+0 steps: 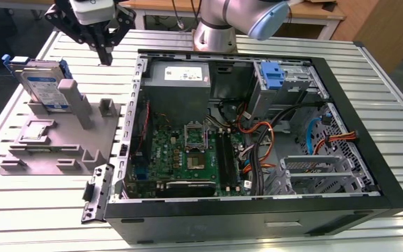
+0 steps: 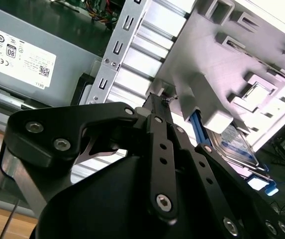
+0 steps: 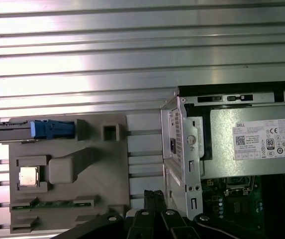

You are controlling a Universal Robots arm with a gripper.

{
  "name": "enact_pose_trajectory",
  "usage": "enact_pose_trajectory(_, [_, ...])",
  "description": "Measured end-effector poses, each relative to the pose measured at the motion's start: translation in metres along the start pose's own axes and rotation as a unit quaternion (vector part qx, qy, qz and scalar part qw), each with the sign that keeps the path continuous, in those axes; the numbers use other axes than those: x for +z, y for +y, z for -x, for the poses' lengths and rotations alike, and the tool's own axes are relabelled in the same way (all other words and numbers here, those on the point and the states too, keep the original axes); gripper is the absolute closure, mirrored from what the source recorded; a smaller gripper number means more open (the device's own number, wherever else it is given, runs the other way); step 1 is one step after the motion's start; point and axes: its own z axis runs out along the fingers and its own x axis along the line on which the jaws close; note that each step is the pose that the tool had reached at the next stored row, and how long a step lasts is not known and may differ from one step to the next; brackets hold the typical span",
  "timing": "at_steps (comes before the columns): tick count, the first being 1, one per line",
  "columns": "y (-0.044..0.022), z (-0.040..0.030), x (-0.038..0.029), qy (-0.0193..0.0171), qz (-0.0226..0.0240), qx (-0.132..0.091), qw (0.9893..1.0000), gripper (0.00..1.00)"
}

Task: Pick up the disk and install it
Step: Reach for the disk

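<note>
Fingers: the gripper (image 1: 105,59) hung in the upper left of the exterior view, pointing straight down. Its black fingers (image 1: 103,50) were clenched tip to tip with nothing between them. Both wrist views showed the same closed tips.
Under the fingers: they were over the bare slatted metal surface (image 1: 390,105), in the strip between the grey fixture (image 1: 61,144) and the side wall of the computer case (image 1: 257,203).
Disk: the disk (image 1: 42,86) stood on edge in the fixture at the left of the exterior view, near the gripper but apart from it. Its white and blue label faced the camera, and the blue carrier bracket showed at its upper corners.
Disk support: a grey post (image 1: 73,102) rose just in front of the disk.
Fixture: it lay flat on the surface and held a small square chip (image 3: 29,177) in one of its pockets.
Case: it lay on its side with the side open, taking up the centre and right of the exterior view.
Inside the case: a grey power supply (image 1: 177,79) sat at the far end, with a green motherboard (image 1: 187,157) nearer the camera. A blue latch piece (image 1: 272,76) stood on a metal cage at the upper right.
Arm: its base (image 1: 215,32) stood behind the case at the top centre.
</note>
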Motion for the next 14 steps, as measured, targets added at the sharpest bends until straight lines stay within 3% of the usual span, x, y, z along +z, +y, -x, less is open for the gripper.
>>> enact_pose_trajectory(14, [-0.0006,-0.0076,0.001,0.0,0.0,0.0,1.0,0.9])
